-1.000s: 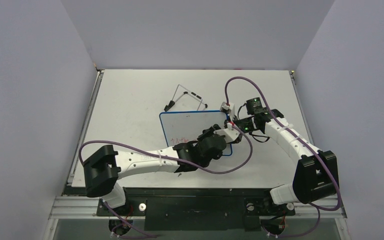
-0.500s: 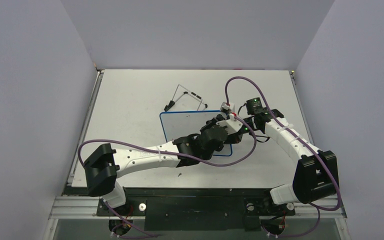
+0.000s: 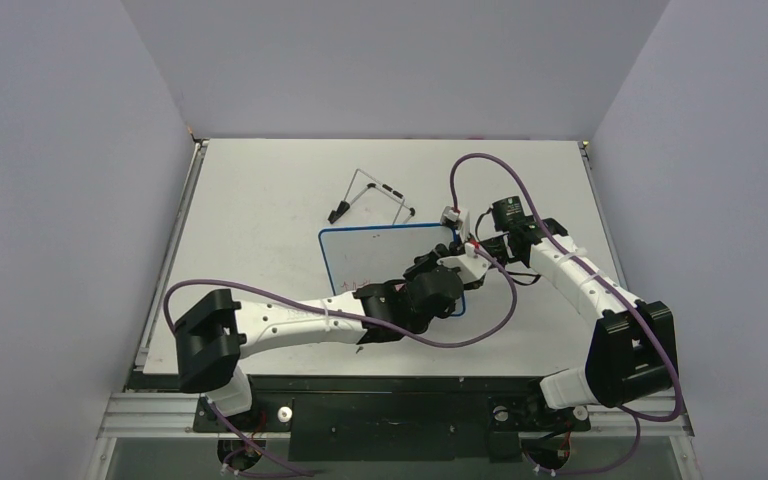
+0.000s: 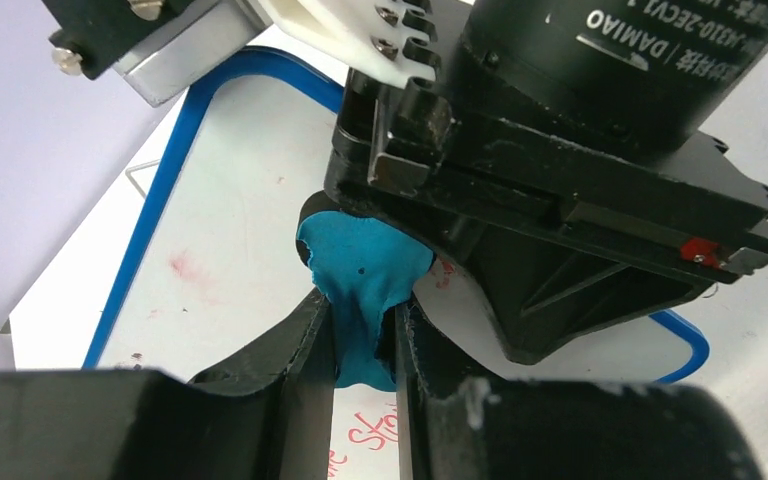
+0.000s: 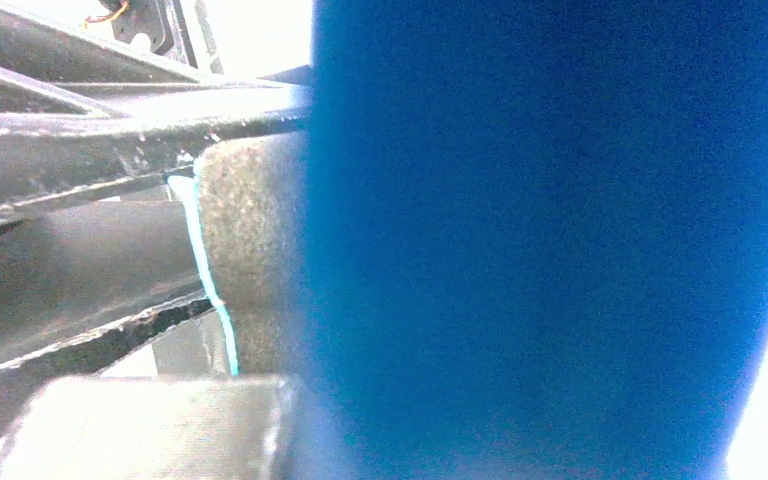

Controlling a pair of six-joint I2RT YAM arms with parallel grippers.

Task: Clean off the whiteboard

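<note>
The whiteboard (image 3: pixel 370 252) is held tilted above the table, white with a blue rim. Red writing (image 3: pixel 360 283) shows near its front edge. My left gripper (image 3: pixel 426 266) hovers over the board's right half, shut on a blue eraser (image 4: pixel 365 265) pinched between its fingers (image 4: pixel 312 330). The eraser touches the whiteboard (image 4: pixel 220 230), with red letters (image 4: pixel 360 440) below it and a faint red smear (image 4: pixel 185 265) to its left. My right gripper (image 3: pixel 472 248) sits shut at the board's far right corner. Its wrist view is filled by a blurred blue surface (image 5: pixel 550 240), the rim it grips.
A grey wire stand (image 3: pixel 375 195) lies on the table just behind the board. The right arm's wrist motor (image 4: pixel 560 150) hangs directly in front of my left fingers. Purple cables (image 3: pixel 480 165) loop above both wrists. Walls close in the table on three sides.
My left gripper swept the eraser toward the board's far right corner, then drew back toward the front edge. Less red writing shows than before. The right arm stayed put.
</note>
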